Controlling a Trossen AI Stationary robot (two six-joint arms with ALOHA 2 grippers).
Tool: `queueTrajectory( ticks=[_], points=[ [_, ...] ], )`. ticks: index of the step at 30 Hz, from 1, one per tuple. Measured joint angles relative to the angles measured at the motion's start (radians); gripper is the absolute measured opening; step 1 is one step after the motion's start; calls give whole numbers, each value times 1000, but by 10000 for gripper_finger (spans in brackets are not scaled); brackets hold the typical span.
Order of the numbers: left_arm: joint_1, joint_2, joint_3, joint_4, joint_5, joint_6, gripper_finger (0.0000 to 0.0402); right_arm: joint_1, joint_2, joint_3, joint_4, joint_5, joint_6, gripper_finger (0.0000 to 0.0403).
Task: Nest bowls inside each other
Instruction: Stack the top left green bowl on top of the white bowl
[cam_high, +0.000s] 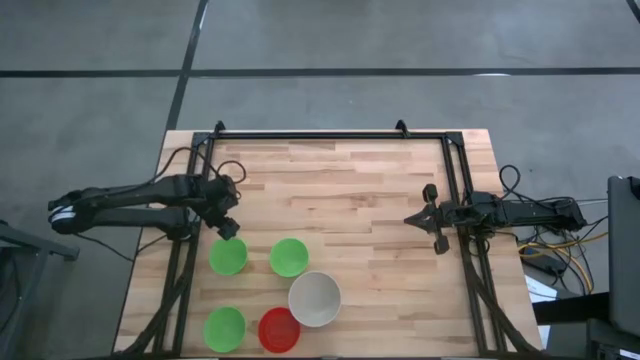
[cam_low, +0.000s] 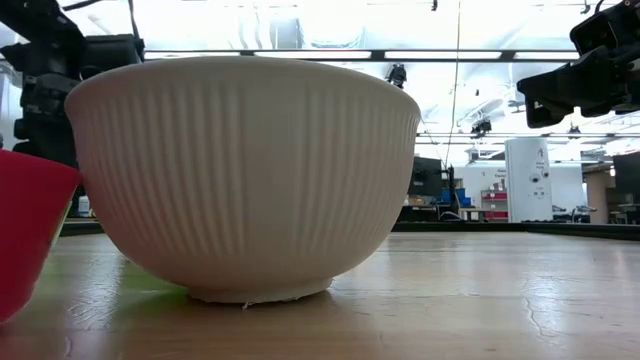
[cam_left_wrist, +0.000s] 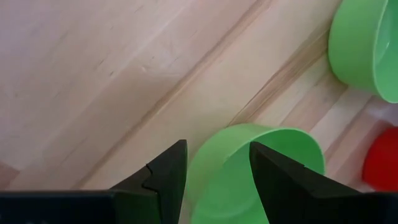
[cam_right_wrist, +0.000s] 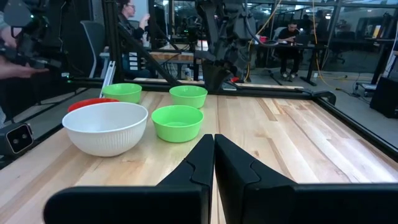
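Note:
Five bowls stand upright on their bases on the wooden table: three green (cam_high: 228, 256) (cam_high: 289, 257) (cam_high: 224, 328), one red (cam_high: 279, 330) and a larger ribbed white one (cam_high: 315, 298). My left gripper (cam_high: 229, 229) is open and points steeply down over the far rim (cam_left_wrist: 249, 130) of the far-left green bowl (cam_left_wrist: 273, 174). In the left wrist view one finger stands outside that rim and the other over the bowl's inside. My right gripper (cam_high: 408, 220) waits shut (cam_right_wrist: 213, 152) at the table's right side, pointing level toward the bowls.
A black metal frame (cam_high: 330, 134) runs along the table's far edge and both sides. The bowls cluster at the near left, and bare wood (cam_high: 350, 190) lies between the arms. People and desks show beyond the table in the right wrist view.

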Motion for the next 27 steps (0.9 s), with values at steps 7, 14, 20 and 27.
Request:
queueTrajectory(
  ticks=[7, 14, 20, 27],
  points=[
    [0, 0, -20, 9, -1, 26, 179, 0, 0, 0, 0, 0, 0, 9],
    [0, 0, -33, 17, 6, 64, 179, 0, 0, 0, 0, 0, 0, 9],
    [0, -3, -33, 43, 50, 124, 179, 0, 0, 0, 0, 0, 0, 9],
    [-2, -3, -33, 66, 129, 198, 179, 0, 0, 0, 0, 0, 0, 9]
  ],
)
